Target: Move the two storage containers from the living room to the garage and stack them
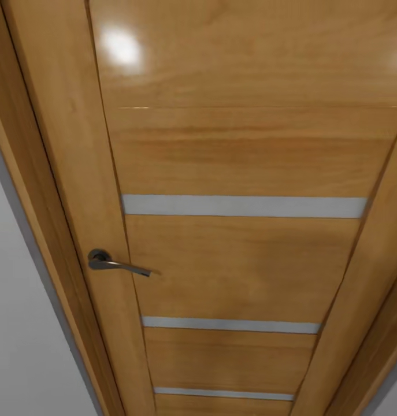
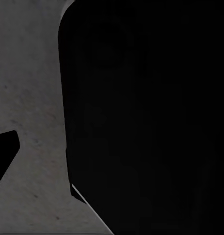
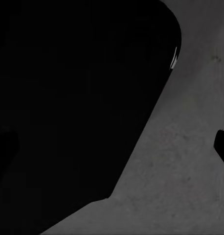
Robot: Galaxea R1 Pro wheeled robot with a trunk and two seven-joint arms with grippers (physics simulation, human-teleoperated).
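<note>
- Head view: an orange-wood door (image 1: 244,173) with pale slits (image 1: 244,206) and a dark handle (image 1: 114,263).
- Wrist views: rough grey floor (image 2: 29,98) beside black shapes.
- Either hand's opening: cannot tell.

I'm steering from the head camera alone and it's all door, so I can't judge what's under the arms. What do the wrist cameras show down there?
Observer: The left wrist view shows rough grey concrete floor beside a large black shape.
Operator: Is that black shape one of the bins?
Observer: Can't tell; it is plain black with a rounded corner, nothing orange-red on it.
Operator: And the right side?
Observer: Same there: grey concrete next to a big black mass. Whether either gripper is open or shut can't be made out.
</note>
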